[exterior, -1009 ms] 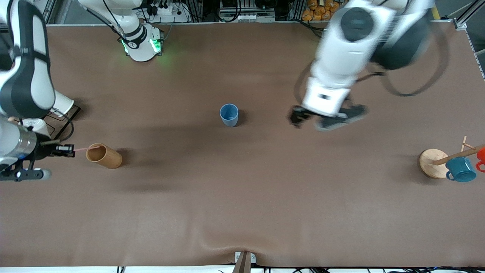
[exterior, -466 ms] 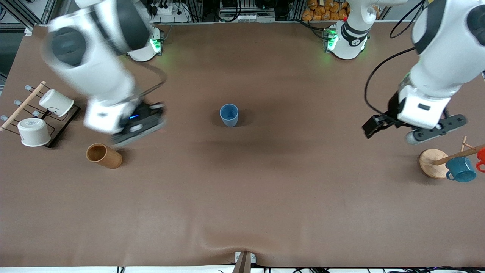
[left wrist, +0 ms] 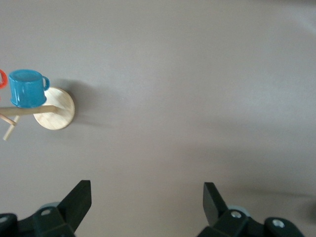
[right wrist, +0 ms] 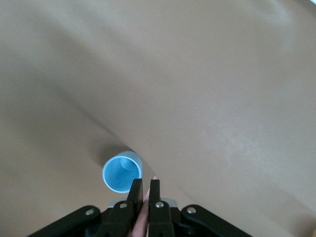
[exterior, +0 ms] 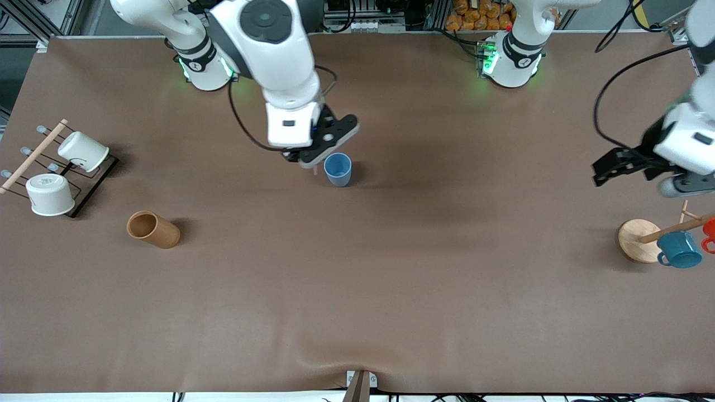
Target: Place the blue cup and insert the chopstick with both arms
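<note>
The blue cup (exterior: pixel 338 169) stands upright in the middle of the table. My right gripper (exterior: pixel 313 163) hangs just beside the cup, on the side toward the right arm's end of the table. It is shut on the chopstick (exterior: pixel 315 170), whose pale pink tip pokes out below the fingers. In the right wrist view the cup's open mouth (right wrist: pixel 122 173) lies just beside the right gripper (right wrist: pixel 146 190), with the chopstick (right wrist: pixel 149 205) pinched between the fingers. My left gripper (exterior: pixel 608 169) is open and empty over bare table near the left arm's end; it also shows in the left wrist view (left wrist: pixel 146 200).
A brown wooden cylinder (exterior: pixel 152 229) stands upright toward the right arm's end. A rack with white cups (exterior: pixel 56 167) stands at that end. A round-based wooden mug rack (exterior: pixel 639 240) with a teal mug (exterior: pixel 678 249) and a red mug (exterior: pixel 709 229) stands at the left arm's end.
My right arm swung from the wooden cylinder over to the blue cup, carrying the chopstick. My left arm drew away from the cup toward the mug rack.
</note>
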Robot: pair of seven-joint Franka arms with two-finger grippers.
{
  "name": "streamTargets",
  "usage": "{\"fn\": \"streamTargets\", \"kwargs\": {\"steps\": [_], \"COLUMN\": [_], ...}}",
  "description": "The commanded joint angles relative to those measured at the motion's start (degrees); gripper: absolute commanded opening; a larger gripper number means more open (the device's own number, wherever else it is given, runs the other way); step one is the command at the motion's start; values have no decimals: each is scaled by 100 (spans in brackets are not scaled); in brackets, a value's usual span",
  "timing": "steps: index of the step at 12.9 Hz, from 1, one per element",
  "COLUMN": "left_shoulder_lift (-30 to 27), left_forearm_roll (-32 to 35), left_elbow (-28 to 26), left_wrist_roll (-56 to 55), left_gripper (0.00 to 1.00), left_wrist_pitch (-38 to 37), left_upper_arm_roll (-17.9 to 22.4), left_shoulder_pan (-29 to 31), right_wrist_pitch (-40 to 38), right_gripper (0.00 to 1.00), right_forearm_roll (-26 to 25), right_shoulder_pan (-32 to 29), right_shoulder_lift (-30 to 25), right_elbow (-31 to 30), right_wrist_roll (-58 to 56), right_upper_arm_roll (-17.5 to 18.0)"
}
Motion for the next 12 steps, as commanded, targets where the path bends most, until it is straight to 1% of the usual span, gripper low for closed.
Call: {"fn": "streamTargets", "kwargs": {"steps": [1, 3, 4, 6, 8, 11, 12], "left_shoulder_lift": [-134, -196, -274, -319, -372, -363, -354], "left_forearm_roll": [-163, -163, -163, -154, -155, -155, -146], "left_elbow": [3, -24, -50, -59, -68, -68, -50], "left_wrist_roll": [326, 657, 877, 932, 923, 862, 862], "left_gripper": [100, 100, 100, 100, 100, 100, 100], "left_wrist_pitch": [-253, -288, -297, -455, -499, -543, -543], "left_upper_arm_roll": [-9, -9, 8, -44, -237, -351, -491], "left_shoulder_pan": [160, 265, 275, 327, 503, 573, 730], "right_wrist_pitch": [460, 497, 497, 479, 497, 681, 786], "right_gripper": [0, 0, 0, 0, 0, 0, 0], "right_forearm_roll": [20, 29, 29, 29, 38, 29, 20], "right_shoulder_pan": [255, 527, 598, 669, 730, 757, 748], "right_shoulder_lift": [32, 76, 163, 286, 392, 594, 673], "right_elbow": [-455, -658, -677, -712, -721, -712, -712], "right_wrist_roll": [393, 700, 928, 1044, 1140, 1238, 1238], "right_upper_arm_roll": [-55, -63, -63, -55, -55, -63, -72]}}
